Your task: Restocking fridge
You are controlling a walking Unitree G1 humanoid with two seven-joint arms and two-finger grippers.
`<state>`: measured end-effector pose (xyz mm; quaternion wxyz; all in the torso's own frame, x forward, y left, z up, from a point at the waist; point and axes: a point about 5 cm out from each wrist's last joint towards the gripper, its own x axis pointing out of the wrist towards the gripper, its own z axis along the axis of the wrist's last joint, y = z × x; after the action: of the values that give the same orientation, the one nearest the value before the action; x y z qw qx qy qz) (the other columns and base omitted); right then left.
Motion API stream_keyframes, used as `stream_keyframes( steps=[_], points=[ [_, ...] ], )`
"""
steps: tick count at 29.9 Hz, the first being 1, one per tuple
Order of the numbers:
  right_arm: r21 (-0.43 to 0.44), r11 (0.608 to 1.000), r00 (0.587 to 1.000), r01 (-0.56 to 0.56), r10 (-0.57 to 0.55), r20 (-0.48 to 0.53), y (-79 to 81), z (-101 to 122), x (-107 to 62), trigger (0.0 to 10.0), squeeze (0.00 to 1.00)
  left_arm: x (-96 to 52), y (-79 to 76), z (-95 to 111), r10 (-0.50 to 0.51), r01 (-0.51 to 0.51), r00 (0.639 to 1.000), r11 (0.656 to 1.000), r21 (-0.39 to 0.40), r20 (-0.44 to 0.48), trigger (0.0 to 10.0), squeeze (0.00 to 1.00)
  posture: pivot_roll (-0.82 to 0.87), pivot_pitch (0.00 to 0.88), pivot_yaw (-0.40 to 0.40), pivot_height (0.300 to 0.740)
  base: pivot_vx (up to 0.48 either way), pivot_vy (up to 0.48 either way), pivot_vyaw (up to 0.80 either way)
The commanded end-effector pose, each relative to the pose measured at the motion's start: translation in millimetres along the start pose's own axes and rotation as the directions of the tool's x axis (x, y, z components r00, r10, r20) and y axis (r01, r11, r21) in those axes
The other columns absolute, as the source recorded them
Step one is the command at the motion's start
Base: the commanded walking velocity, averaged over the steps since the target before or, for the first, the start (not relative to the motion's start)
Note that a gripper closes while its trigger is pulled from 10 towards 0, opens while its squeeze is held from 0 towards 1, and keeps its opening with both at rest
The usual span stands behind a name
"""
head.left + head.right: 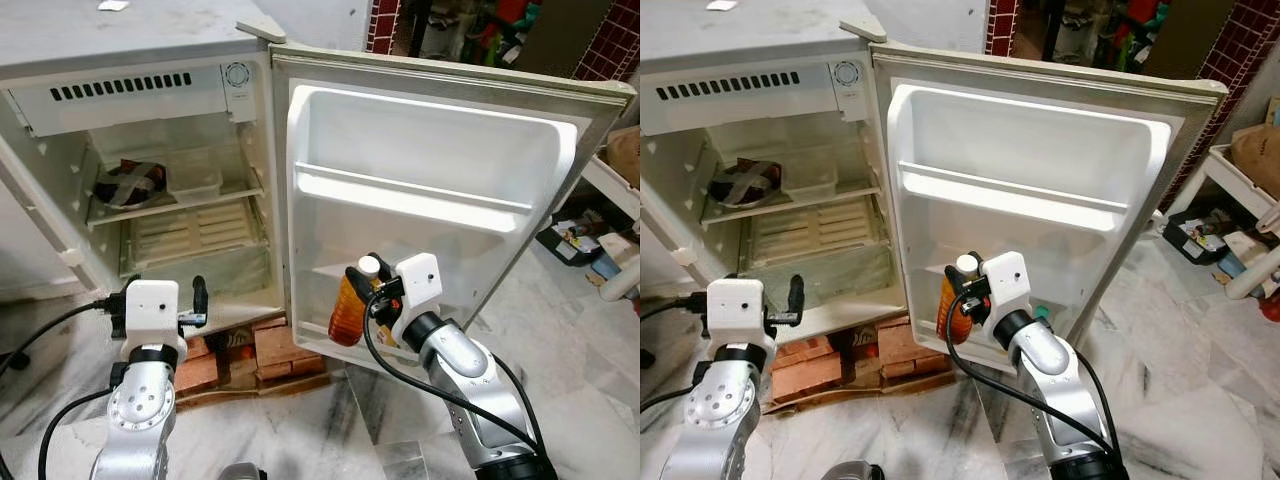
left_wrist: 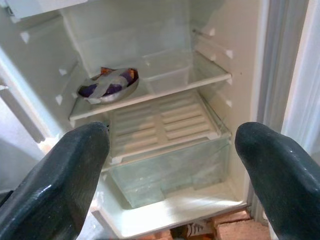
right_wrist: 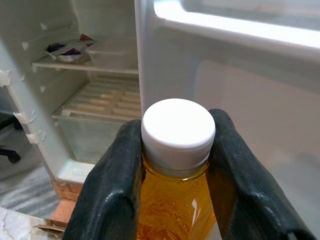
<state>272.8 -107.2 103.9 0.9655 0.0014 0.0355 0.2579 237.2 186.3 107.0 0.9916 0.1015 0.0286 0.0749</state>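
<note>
The small fridge [image 1: 150,60] stands open, with its door [image 1: 430,150] swung out to the right. My right gripper [image 3: 175,135] is shut on an orange juice bottle [image 1: 346,310] just under its white cap [image 3: 178,127]. It holds the bottle upright in front of the door's lower shelf [image 1: 325,272]. My left gripper [image 2: 172,145] is open and holds nothing. It faces the fridge's lower compartment, in front of the clear crisper drawer [image 2: 170,170].
On the upper fridge shelf sit a taped-over bowl [image 1: 128,183] and a clear lidded box [image 1: 195,172]. The fridge rests on red bricks [image 1: 280,350]. A white rack [image 1: 615,180] and floor clutter [image 1: 568,240] lie to the right, on the marble floor [image 1: 330,430].
</note>
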Motion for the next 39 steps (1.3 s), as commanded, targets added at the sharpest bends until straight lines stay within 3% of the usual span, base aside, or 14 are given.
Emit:
stream_keyframes(
  steps=[1,9,39],
  points=[
    [-0.004,1.000,0.999,-0.008,0.008,0.051,-0.5,10.0,0.6,10.0,0.00,0.2,0.3,-0.5,0.003,-0.003,1.000,1.000,0.007,-0.008,10.0,0.00,0.08,0.078,-0.030,0.691,0.000,0.000,0.00],
    [0.004,1.000,0.998,-0.024,0.024,0.061,2.3,10.1,2.2,10.0,0.00,3.8,2.5,1.4,0.007,-0.007,1.000,1.000,0.009,0.000,10.0,0.00,0.08,0.077,-0.031,0.647,0.000,0.000,0.00],
    [-0.017,1.000,0.997,-0.010,0.011,0.079,1.6,9.6,5.2,10.0,0.00,0.7,2.6,-4.5,0.005,-0.004,1.000,1.000,0.011,-0.026,10.0,0.00,0.08,0.064,-0.033,0.647,0.035,0.000,0.00]
  ],
)
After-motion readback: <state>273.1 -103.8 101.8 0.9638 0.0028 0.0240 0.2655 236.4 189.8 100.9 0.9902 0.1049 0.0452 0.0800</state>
